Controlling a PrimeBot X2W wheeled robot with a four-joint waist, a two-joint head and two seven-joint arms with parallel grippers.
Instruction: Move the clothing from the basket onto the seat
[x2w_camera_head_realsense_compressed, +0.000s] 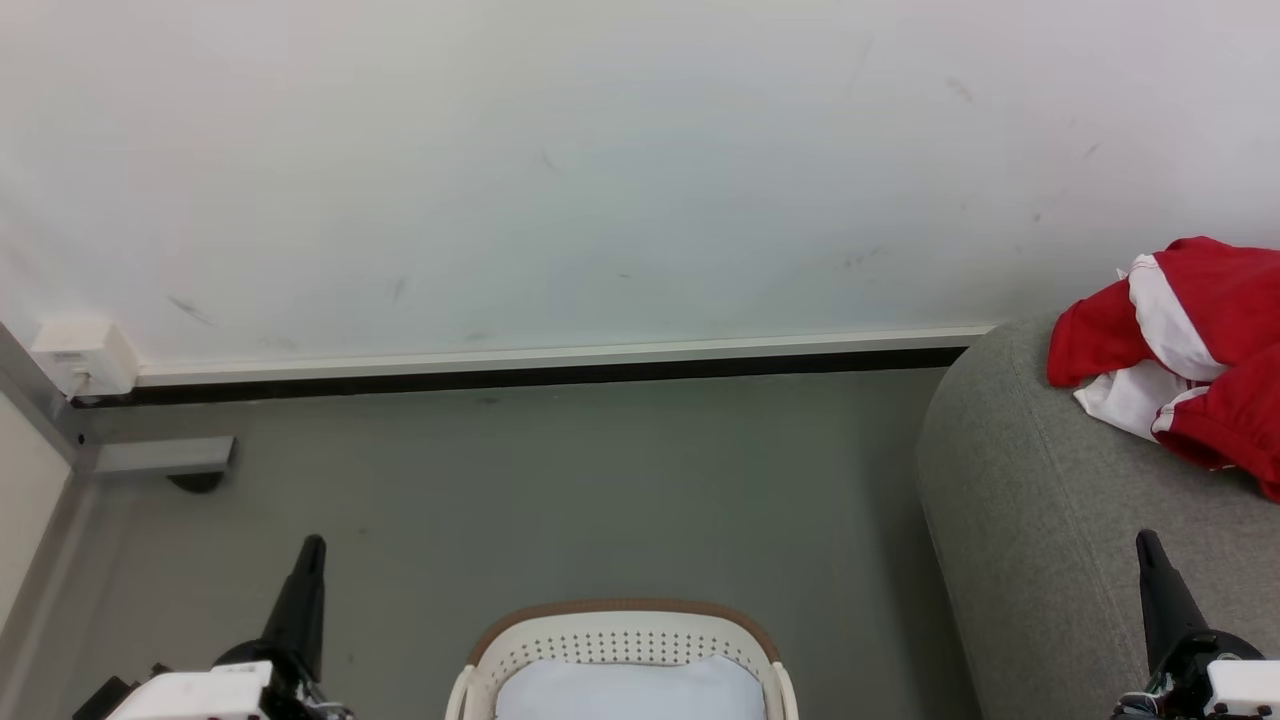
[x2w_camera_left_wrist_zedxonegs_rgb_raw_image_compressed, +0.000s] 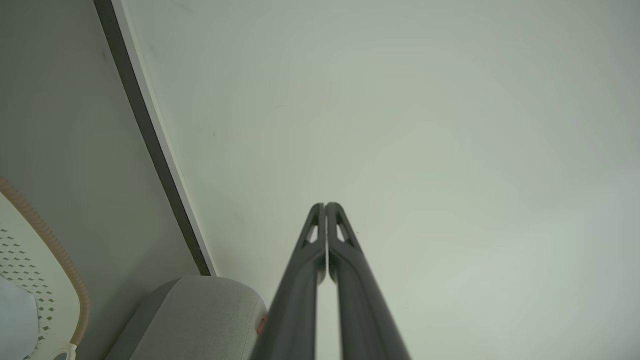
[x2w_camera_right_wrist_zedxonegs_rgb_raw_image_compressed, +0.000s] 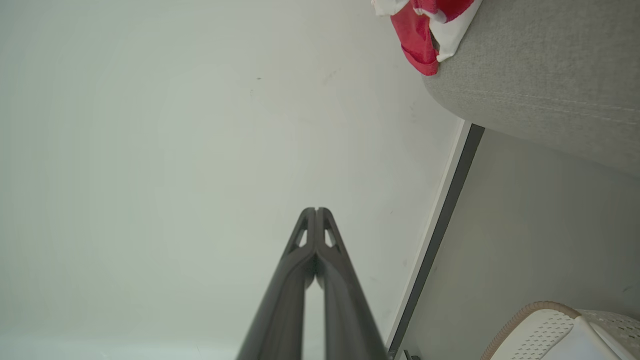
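Note:
The red and white clothing lies crumpled on top of the light grey seat at the right; it also shows in the right wrist view on the seat. The cream basket with a brown rim sits on the floor at the bottom centre, a pale white-blue cloth inside. My left gripper is shut at the lower left, empty, left of the basket. My right gripper is shut at the lower right, empty, over the seat's front. Both point at the wall.
A white wall with a dark baseboard runs across the back. A white box is fixed at the left corner beside a metal frame. Grey floor lies between basket, wall and seat.

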